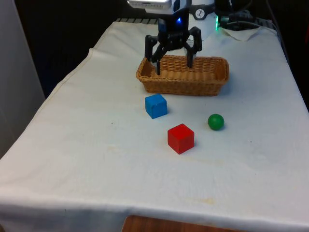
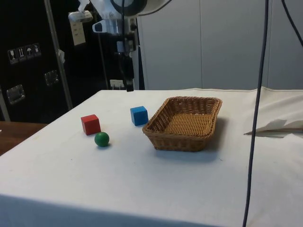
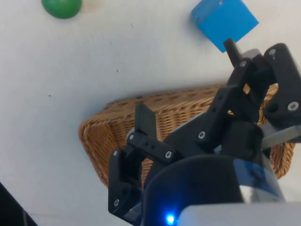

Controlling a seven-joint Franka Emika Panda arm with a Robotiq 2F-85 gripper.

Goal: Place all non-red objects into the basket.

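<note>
Claw [image 1: 174,63] hangs above the desk in front of the wicker basket [image 1: 212,79] in the upper centre of the front view, its two fingers spread wide and holding nothing. This height and position suit a start or transit pose rather than a grasp; no object is within reach of the fingertips.

Basket contents: none visible in the side view, so by my judgement no item has yet been delivered.

Non-red items remain on the desk [image 1: 87,159]. Blue cube [image 1: 156,105] sits just beside the basket's near wall, centre of the front view. Green ball [image 1: 216,122] lies to the lower right of it, apart from the basket. Red cube [image 1: 180,138] sits between and below them, near both but touching neither; it should be left where it is.

Limitations: the arm is cut off at the top edge in the front view. In the wrist view the claw body masks part of the basket.
</note>
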